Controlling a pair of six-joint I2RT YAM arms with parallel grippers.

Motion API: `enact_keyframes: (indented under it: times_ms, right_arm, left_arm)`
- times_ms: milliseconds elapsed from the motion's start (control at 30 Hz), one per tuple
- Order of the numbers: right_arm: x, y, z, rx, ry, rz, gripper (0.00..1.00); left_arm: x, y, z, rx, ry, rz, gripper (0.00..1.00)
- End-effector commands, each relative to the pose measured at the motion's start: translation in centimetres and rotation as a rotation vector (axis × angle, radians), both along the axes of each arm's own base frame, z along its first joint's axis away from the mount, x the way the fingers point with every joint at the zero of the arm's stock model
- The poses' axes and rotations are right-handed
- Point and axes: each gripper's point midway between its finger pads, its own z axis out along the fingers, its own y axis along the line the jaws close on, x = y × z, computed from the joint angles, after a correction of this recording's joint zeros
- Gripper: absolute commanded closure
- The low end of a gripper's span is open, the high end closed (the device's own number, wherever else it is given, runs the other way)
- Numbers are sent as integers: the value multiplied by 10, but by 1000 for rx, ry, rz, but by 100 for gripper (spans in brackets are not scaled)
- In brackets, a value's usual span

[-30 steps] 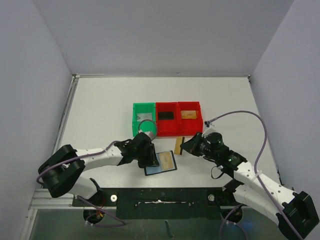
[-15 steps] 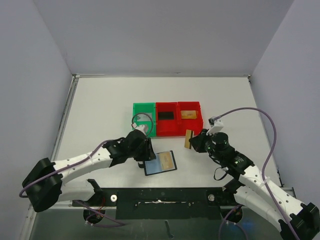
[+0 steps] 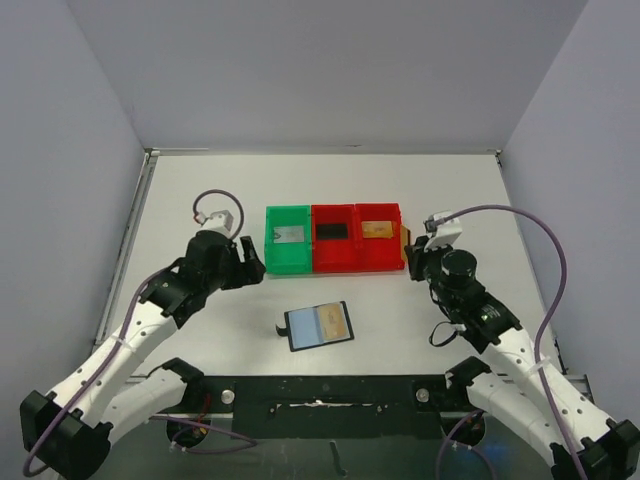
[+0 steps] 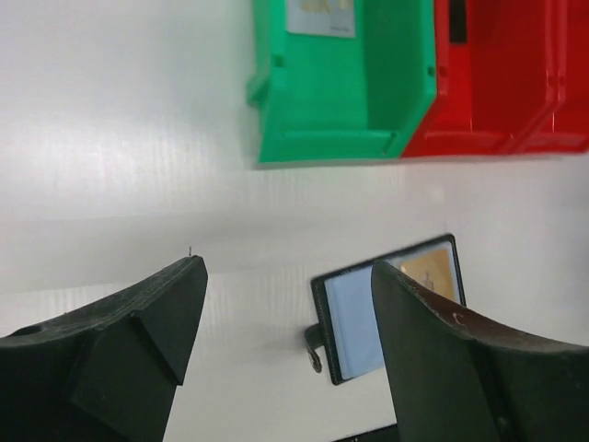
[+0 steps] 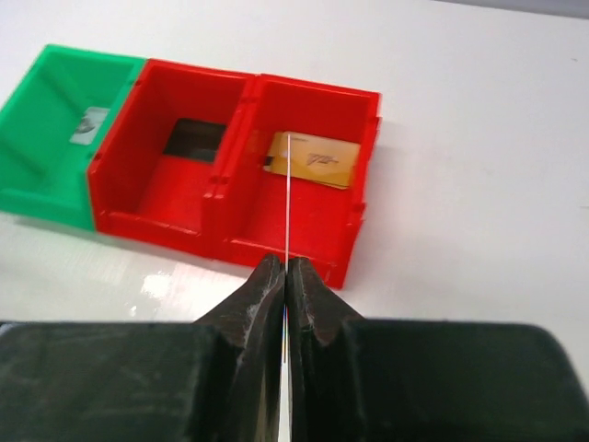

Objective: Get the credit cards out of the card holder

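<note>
The black card holder (image 3: 318, 326) lies open on the table, and a gold card (image 3: 336, 321) shows in its bluish pocket. My left gripper (image 3: 248, 263) is open and empty, left of the green bin (image 3: 288, 252). In its wrist view the card holder (image 4: 354, 322) lies past the fingers (image 4: 175, 295). My right gripper (image 3: 410, 252) is shut on a thin credit card (image 5: 287, 198), seen edge-on, beside the right red bin (image 3: 380, 255). A grey card (image 3: 290, 234), a black card (image 3: 332, 231) and a gold card (image 5: 313, 158) lie in the bins.
The three joined bins, green then two red (image 5: 156, 198), stand in a row mid-table. White walls enclose the table on three sides. A black rail (image 3: 320, 392) with the arm bases runs along the near edge.
My left gripper has pulled away from the card holder, up and to the left, and opened. My right gripper has carried its card up to the right red bin.
</note>
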Motion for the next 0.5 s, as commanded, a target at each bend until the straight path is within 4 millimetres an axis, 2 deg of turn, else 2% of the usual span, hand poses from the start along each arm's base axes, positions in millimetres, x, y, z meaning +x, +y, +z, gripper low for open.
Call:
enact_keyframes:
  times_ms: [0,67,100,200,333,467]
  right_arm:
    - [34,-16,39,78,-59,-12,100]
    - [45,-23,45,185,-36,35,100]
    - [52,-33,48,219,-39,42,100]
    - [62,-42,53,223,-75,99,100]
    - [76,-40,51,11,-147,194,100]
    - [90,-21,32,-290,-153,329,100]
  left_arm:
    - [7,26,26,-11,-88,5,26]
    - [12,31,34,-18,-125,22,23]
    - [16,35,37,-12,-146,41,21]
    - [26,43,41,9,-180,77,21]
    - [35,57,48,74,-216,126,21]
    - [34,76,42,148,-236,186,21]
